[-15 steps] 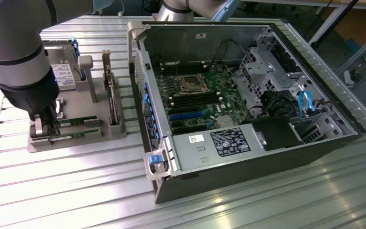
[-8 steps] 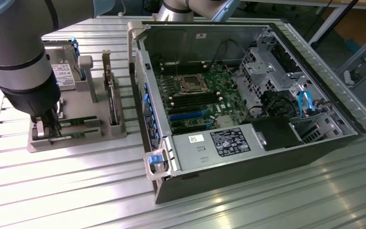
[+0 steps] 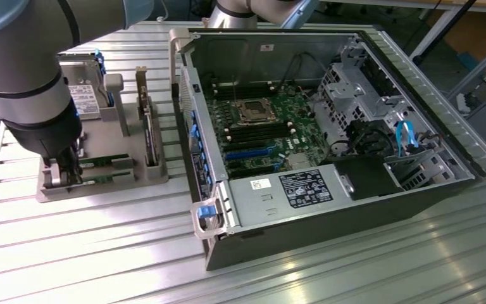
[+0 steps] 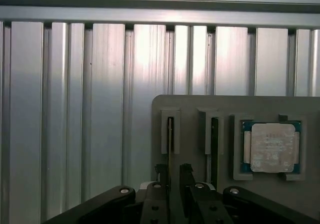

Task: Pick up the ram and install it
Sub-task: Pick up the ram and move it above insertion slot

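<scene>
Straddling ram (image 4: 170,134), end effector (image 4: 173,178) jaws apart

1. The arm (image 3: 19,57) stands at the exterior view's left, a thick grey tube under a blue-grey joint cap, slanting down toward the near side.
2. Below it the black wrist (image 3: 47,130) points downward.
3. The gripper (image 3: 62,166) hangs under the wrist, low at the near left.
4. In the wrist view its two dark fingers (image 4: 161,180) stand parallel, jaws parted by a narrow gap.
5. Black linkage bars (image 4: 100,204) spread outward on either side of the fingers, each with a silver screw.
</scene>
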`<state>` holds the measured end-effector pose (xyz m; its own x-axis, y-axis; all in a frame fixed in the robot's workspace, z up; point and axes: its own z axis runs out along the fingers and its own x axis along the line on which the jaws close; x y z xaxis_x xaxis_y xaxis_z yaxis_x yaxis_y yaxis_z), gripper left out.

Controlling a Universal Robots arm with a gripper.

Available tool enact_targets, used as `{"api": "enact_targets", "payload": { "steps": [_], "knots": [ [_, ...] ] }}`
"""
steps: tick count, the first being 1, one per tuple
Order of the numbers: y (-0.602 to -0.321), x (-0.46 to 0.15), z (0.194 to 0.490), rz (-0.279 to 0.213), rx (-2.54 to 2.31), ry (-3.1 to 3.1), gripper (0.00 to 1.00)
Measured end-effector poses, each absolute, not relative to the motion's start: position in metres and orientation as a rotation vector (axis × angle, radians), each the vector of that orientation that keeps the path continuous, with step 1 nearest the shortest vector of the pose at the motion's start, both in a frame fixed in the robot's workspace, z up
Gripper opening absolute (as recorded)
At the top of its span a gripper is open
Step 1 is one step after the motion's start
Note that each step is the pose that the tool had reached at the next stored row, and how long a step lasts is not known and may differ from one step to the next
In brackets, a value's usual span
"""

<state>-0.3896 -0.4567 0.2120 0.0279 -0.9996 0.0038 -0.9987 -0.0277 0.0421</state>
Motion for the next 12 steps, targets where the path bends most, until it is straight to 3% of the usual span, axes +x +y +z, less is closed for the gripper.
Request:
{"api": "enact_targets", "payload": {
  "steps": [12],
  "knots": [
    [-0.4608,-0.3862,0.2121,-0.046,2.226,-2.166,0.24]
  ]
}}
